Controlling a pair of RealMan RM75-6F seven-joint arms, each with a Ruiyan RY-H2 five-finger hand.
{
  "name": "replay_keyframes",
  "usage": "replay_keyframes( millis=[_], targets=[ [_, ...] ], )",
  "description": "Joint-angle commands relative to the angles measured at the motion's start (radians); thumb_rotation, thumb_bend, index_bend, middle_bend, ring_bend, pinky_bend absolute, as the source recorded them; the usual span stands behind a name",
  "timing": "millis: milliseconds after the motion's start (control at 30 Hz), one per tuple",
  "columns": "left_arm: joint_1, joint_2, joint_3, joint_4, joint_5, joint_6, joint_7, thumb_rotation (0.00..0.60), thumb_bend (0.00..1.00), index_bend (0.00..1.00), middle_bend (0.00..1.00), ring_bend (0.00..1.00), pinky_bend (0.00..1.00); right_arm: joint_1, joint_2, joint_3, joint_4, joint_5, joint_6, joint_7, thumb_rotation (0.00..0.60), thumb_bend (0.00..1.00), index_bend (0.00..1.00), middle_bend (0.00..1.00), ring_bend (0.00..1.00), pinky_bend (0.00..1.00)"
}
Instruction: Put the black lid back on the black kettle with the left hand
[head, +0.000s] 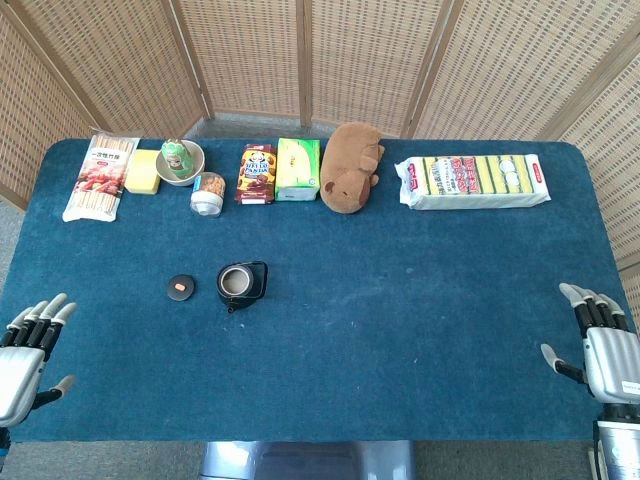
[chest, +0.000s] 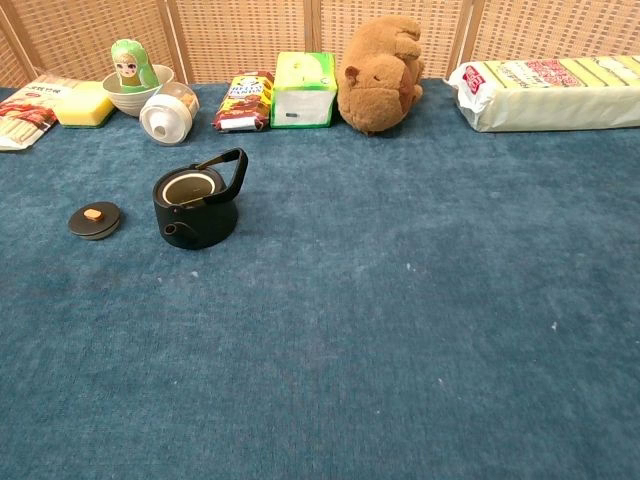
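Note:
The black kettle (head: 242, 283) (chest: 196, 205) stands uncovered on the blue table, its handle tipped back. Just to its left lies the black lid (head: 180, 287) (chest: 94, 219) with an orange knob, flat on the cloth. My left hand (head: 27, 356) hovers at the table's near left corner, fingers spread and empty, well away from the lid. At the near right edge my right hand (head: 603, 349) is also open and empty. Neither hand shows in the chest view.
Along the back edge stand a bamboo stick packet (head: 101, 175), yellow sponge (head: 144, 170), bowl with a green doll (head: 180, 160), small jar (head: 208, 192), snack box (head: 257, 173), green box (head: 298, 168), plush animal (head: 351, 166) and a long sponge pack (head: 472, 181).

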Motion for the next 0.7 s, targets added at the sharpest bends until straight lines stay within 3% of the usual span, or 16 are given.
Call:
replay_keyframes(
  millis=[33, 167, 700],
  targets=[
    [-0.011, -0.011, -0.019, 0.021, -0.013, 0.001, -0.019, 0.6, 0.19, 0.04, 0.0, 0.0, 0.08, 0.0, 0.0, 0.001, 0.003, 0.006, -0.002, -0.01, 0.6, 0.18, 0.12, 0.12, 0.1, 0.0],
    [-0.043, -0.046, -0.062, 0.086, -0.044, -0.015, -0.051, 0.6, 0.19, 0.15, 0.0, 0.0, 0.08, 0.004, 0.004, -0.007, 0.014, -0.007, -0.007, -0.038, 0.6, 0.1, 0.11, 0.09, 0.07, 0.0],
    [-0.26, -0.167, -0.182, 0.249, -0.253, -0.323, -0.014, 0.6, 0.23, 0.24, 0.0, 0.0, 0.08, 0.006, 0.008, -0.007, 0.006, 0.006, -0.024, -0.014, 0.6, 0.1, 0.1, 0.09, 0.07, 0.0]
  ],
)
